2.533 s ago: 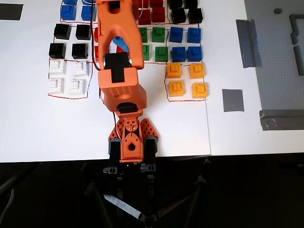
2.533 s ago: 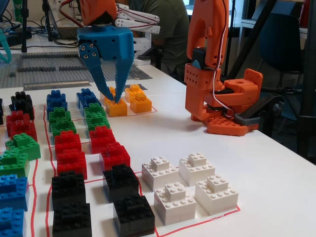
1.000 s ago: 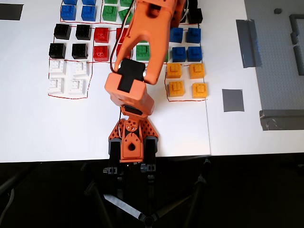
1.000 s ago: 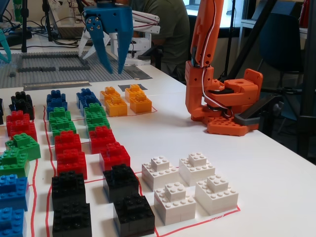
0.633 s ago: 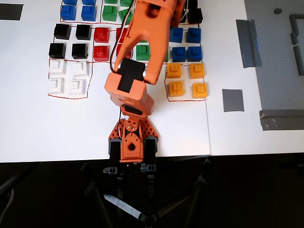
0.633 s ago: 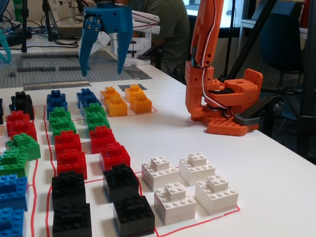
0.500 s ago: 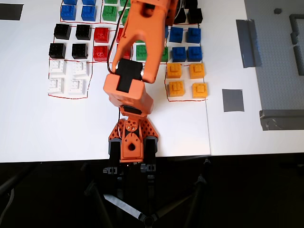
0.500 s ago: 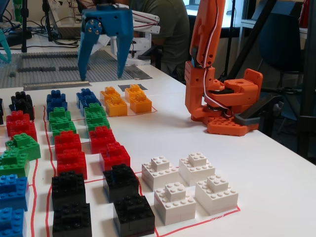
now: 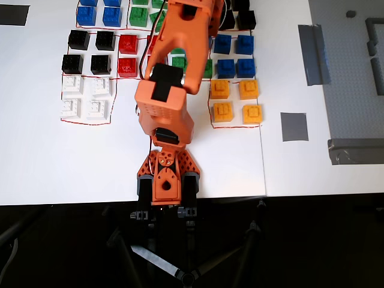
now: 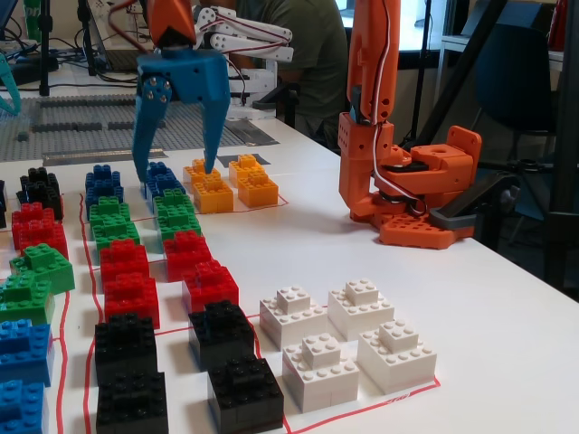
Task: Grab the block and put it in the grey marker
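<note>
Several green blocks (image 10: 176, 212) sit in rows among other coloured bricks; in the overhead view one green block (image 9: 178, 61) shows through a gap in the orange arm (image 9: 163, 111). My blue gripper (image 10: 174, 170) hangs open and empty, low over the blue and green bricks next to the orange ones. Its left fingertip is beside a blue brick (image 10: 161, 178). Its right fingertip is by an orange brick (image 10: 213, 192). The overhead view hides the gripper under the arm. The grey marker (image 9: 294, 126) lies bare, right of the orange bricks.
Red bricks (image 10: 122, 262), black bricks (image 10: 127, 339) and white bricks (image 10: 348, 348) fill the near table inside red outlines. The arm's base (image 10: 407, 194) stands at the right. Long grey tape strips (image 9: 312, 54) and a grey baseplate (image 9: 354, 72) lie past the marker.
The gripper opened wider and moved sideways from low over the orange bricks to just over the blue and green bricks. The arm swung slightly right in the overhead view. No brick moved.
</note>
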